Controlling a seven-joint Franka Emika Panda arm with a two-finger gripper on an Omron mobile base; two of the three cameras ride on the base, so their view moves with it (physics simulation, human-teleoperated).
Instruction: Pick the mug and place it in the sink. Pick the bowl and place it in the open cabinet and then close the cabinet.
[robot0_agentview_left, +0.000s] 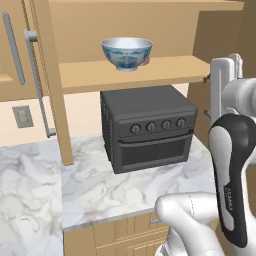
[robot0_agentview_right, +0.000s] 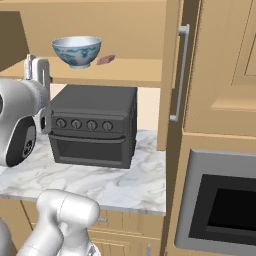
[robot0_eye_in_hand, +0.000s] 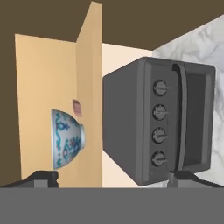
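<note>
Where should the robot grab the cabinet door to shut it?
Probably by the long silver handle on the open cabinet door, coming from the front. The bar stands upright and sticks out from the wood on posts, so the open gripper could close around its middle.

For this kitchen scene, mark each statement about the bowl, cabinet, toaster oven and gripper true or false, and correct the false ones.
1. The bowl stands upright on the cabinet shelf. True.
2. The toaster oven sits on the shelf beside the bowl. False: it stands on the marble counter, below the shelf.
3. The cabinet door is closed. False: it stands open.
4. The gripper is open and holds nothing. True.
5. The toaster oven has four knobs. True.
</note>
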